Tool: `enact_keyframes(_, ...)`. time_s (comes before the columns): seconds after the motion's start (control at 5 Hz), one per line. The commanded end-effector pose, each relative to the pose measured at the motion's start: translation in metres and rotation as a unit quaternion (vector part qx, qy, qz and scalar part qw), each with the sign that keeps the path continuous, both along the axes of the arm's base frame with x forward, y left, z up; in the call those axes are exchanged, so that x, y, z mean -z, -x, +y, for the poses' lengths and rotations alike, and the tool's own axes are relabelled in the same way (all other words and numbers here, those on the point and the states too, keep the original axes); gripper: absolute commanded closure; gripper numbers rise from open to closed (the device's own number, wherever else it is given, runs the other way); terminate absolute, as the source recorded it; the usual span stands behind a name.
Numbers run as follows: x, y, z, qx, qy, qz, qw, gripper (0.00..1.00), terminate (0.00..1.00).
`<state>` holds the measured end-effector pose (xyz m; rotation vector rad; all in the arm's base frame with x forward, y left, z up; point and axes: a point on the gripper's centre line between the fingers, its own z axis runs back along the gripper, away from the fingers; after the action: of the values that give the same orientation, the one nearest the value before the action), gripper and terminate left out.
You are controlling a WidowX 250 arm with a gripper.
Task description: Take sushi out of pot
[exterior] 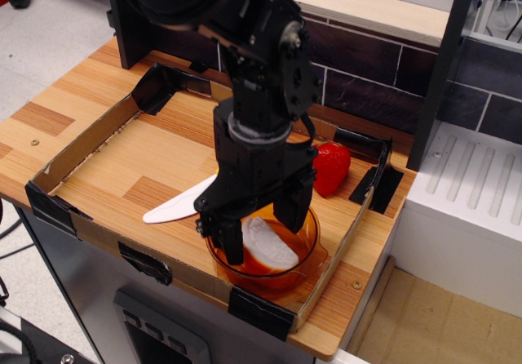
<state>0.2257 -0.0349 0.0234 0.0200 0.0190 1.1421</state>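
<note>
One bumpy half-round sushi (267, 244), translucent round pot (303, 255)

Laboratory mock-up of a kitchen. A wooden worktop (73, 107) carries a taped cardboard tray (81, 145) holding toy food such as a plastic strawberry (330, 168); dark printed brick backsplash (359, 70) at the far edge, white drainer-style unit (469, 193) at right.

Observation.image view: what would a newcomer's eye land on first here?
The big black claw, open, reaching down into the orange pot at the tray's front right, its fingers either side of the white-topped sushi. Next, the red strawberry just behind the pot and the white knife lying to its left.
</note>
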Motion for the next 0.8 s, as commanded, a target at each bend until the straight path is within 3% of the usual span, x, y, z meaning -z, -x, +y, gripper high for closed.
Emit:
enact_keyframes(0.0,0.0006,-0.0038,-0.0028,0.006,-0.008,-0.012,0.9999,0.00,0.00)
enact_keyframes(0.2,-0.0021,-0.0042,-0.0024,0.008,-0.004,-0.010,0.9999,1.00,0.00)
enact_keyframes(0.6,-0.0075,-0.0054,-0.0001,0.006,0.000,-0.011,0.9999,1.00,0.00)
